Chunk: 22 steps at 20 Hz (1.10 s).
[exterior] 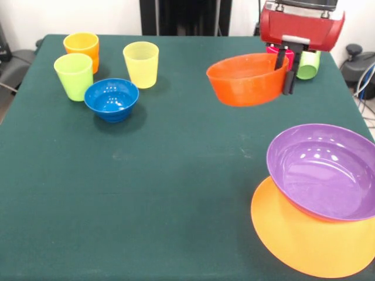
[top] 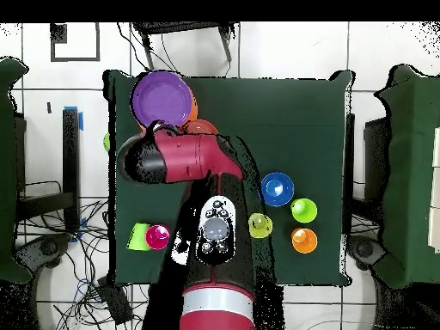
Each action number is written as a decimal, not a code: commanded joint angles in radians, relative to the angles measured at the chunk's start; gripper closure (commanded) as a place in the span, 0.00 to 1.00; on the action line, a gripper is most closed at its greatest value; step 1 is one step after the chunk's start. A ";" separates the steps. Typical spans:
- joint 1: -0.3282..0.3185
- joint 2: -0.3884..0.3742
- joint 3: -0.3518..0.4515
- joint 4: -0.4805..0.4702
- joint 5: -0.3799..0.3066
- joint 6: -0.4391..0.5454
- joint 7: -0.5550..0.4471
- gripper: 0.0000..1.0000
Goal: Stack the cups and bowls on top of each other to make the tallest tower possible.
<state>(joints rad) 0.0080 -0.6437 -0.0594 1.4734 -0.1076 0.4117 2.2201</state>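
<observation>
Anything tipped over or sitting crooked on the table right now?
Yes. The purple bowl sits off-centre and tilted on the orange-yellow bowl. Behind the hand, a green cup lies on its side. The red-orange bowl hangs tilted in its grip.

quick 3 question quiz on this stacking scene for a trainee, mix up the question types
1. True or false: the purple bowl sits on the large orange-yellow bowl.
2. Multiple choice: what is the gripper holding? A) the small blue bowl B) the red-orange bowl C) the translucent yellow cup
3. Fill in: the lime green cup stands directly in front of the ____ cup in the front view.

Key
1. True; the purple bowl rests on it, shifted toward the far side.
2. B; its fingers pinch the bowl's rim, and the bowl looks lifted and tilted.
3. Orange: the orange cup stands just behind it.
</observation>
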 commanded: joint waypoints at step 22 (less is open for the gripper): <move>0.101 0.392 0.068 -0.933 -0.058 0.890 0.024 1.00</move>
<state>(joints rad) 0.0662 -0.3550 -0.0432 0.7985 -0.1140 1.1069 2.2201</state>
